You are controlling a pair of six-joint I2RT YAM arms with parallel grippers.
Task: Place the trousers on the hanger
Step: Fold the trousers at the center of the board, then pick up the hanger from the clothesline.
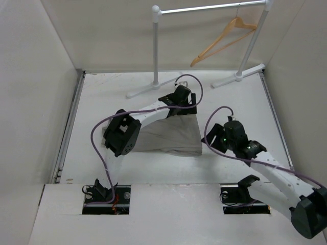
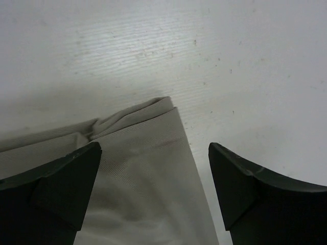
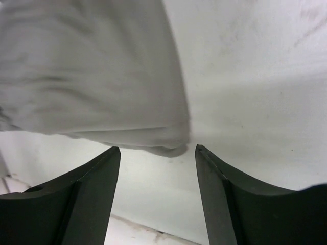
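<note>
The grey-taupe trousers lie folded flat on the white table in the top view. The tan wooden hanger hangs by its hook from the rail at the back right, apart from both arms. My left gripper is open over the trousers' far right corner; in the left wrist view that corner lies between the spread fingers. My right gripper is open and empty beside the trousers' near right corner. In the right wrist view the cloth edge lies just ahead of the fingertips.
A white-and-silver clothes rail stands at the back, its feet resting on the table behind the left gripper. White walls close in the table on the left, right and back. A raised ledge runs along the near edge.
</note>
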